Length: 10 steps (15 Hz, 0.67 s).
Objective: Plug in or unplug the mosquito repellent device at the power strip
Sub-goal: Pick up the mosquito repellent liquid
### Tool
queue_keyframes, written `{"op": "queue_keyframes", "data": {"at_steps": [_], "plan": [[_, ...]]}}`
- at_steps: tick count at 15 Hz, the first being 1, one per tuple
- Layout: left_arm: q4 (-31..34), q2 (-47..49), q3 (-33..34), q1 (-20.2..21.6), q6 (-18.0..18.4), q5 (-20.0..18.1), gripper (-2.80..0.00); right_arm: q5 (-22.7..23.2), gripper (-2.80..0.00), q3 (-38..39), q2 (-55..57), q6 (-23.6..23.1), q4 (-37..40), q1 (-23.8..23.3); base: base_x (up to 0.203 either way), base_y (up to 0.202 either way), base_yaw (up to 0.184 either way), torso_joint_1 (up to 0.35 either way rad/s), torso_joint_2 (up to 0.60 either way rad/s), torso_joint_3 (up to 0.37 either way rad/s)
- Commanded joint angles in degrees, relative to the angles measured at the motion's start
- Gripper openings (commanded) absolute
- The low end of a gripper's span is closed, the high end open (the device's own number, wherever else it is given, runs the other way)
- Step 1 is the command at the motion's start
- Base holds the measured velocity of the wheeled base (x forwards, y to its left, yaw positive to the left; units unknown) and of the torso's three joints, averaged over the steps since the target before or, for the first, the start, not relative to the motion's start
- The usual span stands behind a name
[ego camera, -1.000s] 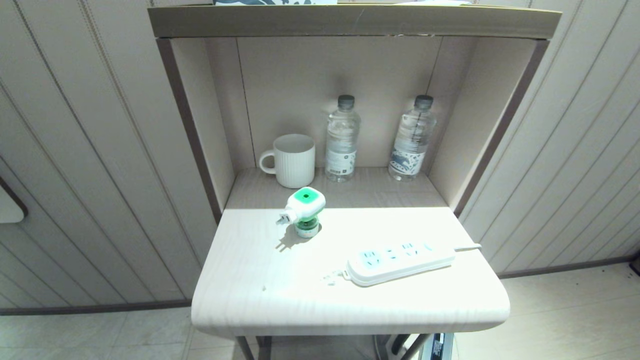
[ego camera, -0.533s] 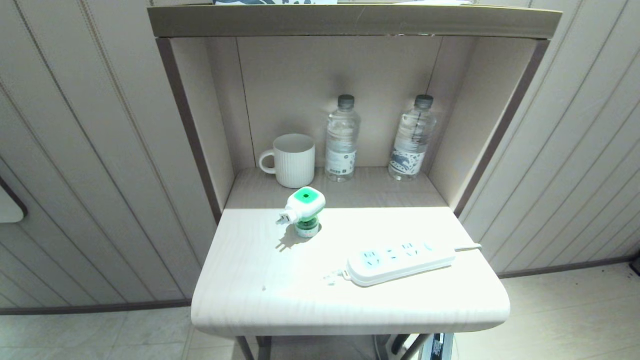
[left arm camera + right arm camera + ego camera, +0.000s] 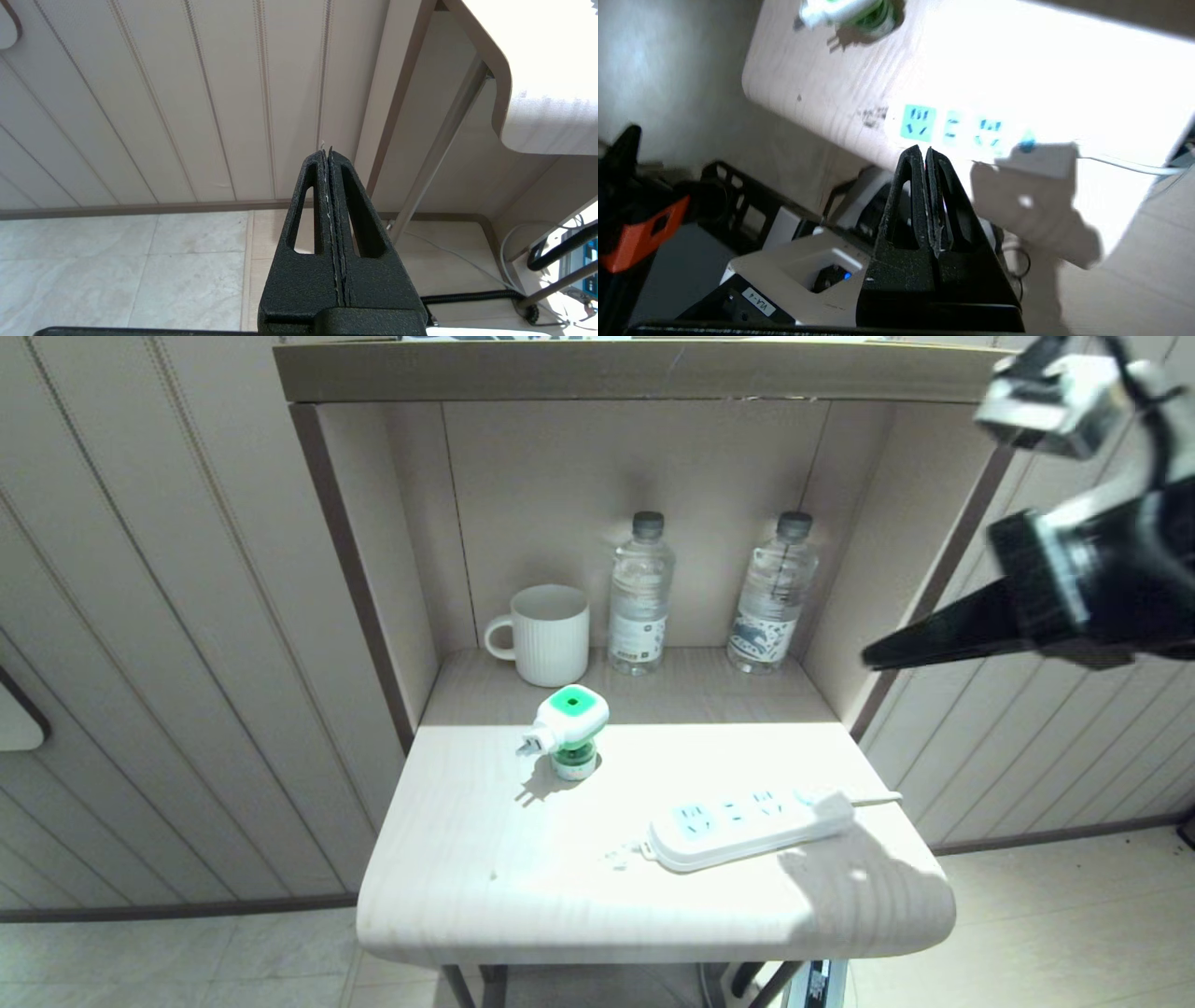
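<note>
**Ana:** Progress on the plugging job: how far along are we looking?

**Ben:** Barely started, I'd judge. Nearest us on the tabletop (image 3: 448, 896), the power strip (image 3: 747, 821) is lying flat toward the front right, its cord trailing off the right edge. Every socket on it is showing bare, so nothing is sitting in it.

**Ana:** And the mosquito repellent device?

**Ben:** The mosquito repellent device (image 3: 569, 728) is standing on its little green bottle, back and to the left of the strip, well apart from it, prongs pointing left. So it is unplugged, and plugging in looks like what is being asked.

**Ana:** Is anything gripping it?

**Ben:** No. The right gripper (image 3: 923, 156) is hovering high at the right, above and beyond the strip's cord end, jaws clenched on nothing and casting a shadow over the tabletop's right corner. The left gripper (image 3: 327, 156) is hanging low beside the table leg, jaws pressed together too, holding nothing.

**Ana:** What is sitting farther back?

**Ben:** In the alcove, a white mug (image 3: 546, 635) and two water bottles (image 3: 639, 593) are standing against the rear wall, clear of the work.

**Ana:** So what is left?

**Ben:** All of it, I'd say: opening up, reaching the device, grasping, carrying it over and pushing its prongs into a socket.
</note>
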Motion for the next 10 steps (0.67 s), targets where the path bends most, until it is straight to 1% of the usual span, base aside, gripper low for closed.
{"op": "queue_keyframes", "data": {"at_steps": [1, 3, 5, 7, 10], "plan": [[0.04, 0.09, 0.00, -0.02, 0.00, 0.00, -2.80, -0.53, -2.80, -2.64, 12.96, 0.29, 0.64, 5.44, 0.000, 0.000, 0.000, 0.000, 0.00, 0.000], [0.04, 0.09, -0.09, 0.05, 0.00, 0.00, -2.80, -1.99, -2.80, -3.12, 17.46, -0.78, -0.74, 7.40, 0.000, 0.000, 0.000, 0.000, 0.00, 0.000], [0.04, 0.09, 0.00, 0.06, 0.00, 0.00, -2.80, -5.81, -2.80, -3.18, 21.01, -2.32, -2.15, 10.72, 0.000, 0.000, 0.000, 0.000, 0.00, 0.000], [0.04, 0.09, -0.04, -0.01, 0.00, 0.00, -2.80, -8.52, -2.80, -3.18, 22.62, -2.60, -4.40, 13.86, 0.000, 0.000, 0.000, 0.000, 0.00, 0.000], [0.04, 0.09, -0.02, 0.05, 0.00, 0.00, -2.80, -8.94, -2.80, -3.22, 22.99, -2.62, -7.72, 15.83, 0.000, 0.000, 0.000, 0.000, 0.00, 0.000]]}}
